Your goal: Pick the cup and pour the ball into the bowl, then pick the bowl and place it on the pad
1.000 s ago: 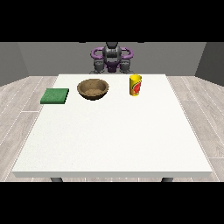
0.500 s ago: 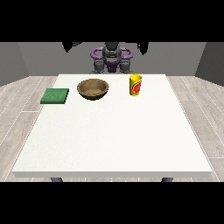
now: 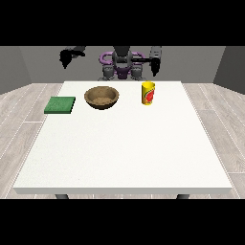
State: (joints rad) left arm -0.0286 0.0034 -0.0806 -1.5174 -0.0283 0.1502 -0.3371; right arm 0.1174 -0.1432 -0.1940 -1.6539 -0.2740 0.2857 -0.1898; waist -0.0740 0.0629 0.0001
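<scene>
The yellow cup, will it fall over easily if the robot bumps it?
Probably yes. The yellow cup stands upright and looks taller than it is wide, so a sideways push near its top could tip it. Its round wall suggests it might then roll across the table. It looks stiff, not floppy.

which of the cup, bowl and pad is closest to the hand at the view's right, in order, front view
From the hand at the view's right, raised behind the table's far edge:
1. Yellow cup, just below that hand, right of centre.
2. Wooden bowl, further left, near the middle.
3. Green pad, farthest, at the table's left edge.
</scene>
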